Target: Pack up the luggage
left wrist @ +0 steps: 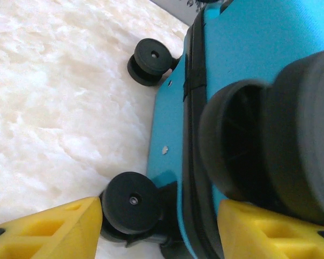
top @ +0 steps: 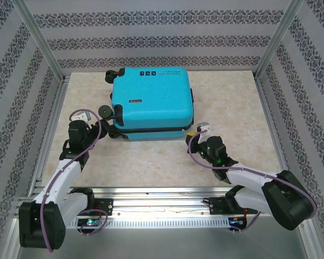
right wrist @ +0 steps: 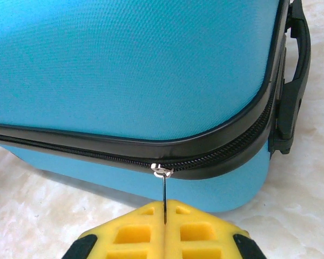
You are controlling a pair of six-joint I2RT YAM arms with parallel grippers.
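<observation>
**Zipping the suitcase shut**

Patterned walls (top: 151, 32) surround a pale marbled table (top: 232, 108). On it the turquoise suitcase (top: 151, 100) lies flat toward the far middle with both shells together, and we see no clothes outside it. We judge the packing nearly done, with closing the zipper (right wrist: 97, 154) as the step in hand.

The left gripper (left wrist: 159, 216) sits at the suitcase's wheeled end. Its yellow fingers are spread wide, with a black wheel (left wrist: 130, 199) and the edge of the shell between them. We cannot tell whether they touch either one.

The right gripper (right wrist: 164, 213) is at the near right corner, its fingers pressed together on the thin metal zipper tab (right wrist: 164, 189).

Next, we think, the right arm must draw the tab along the seam and follow the curve of the corner. The left side would brace the suitcase so it does not slide.
</observation>
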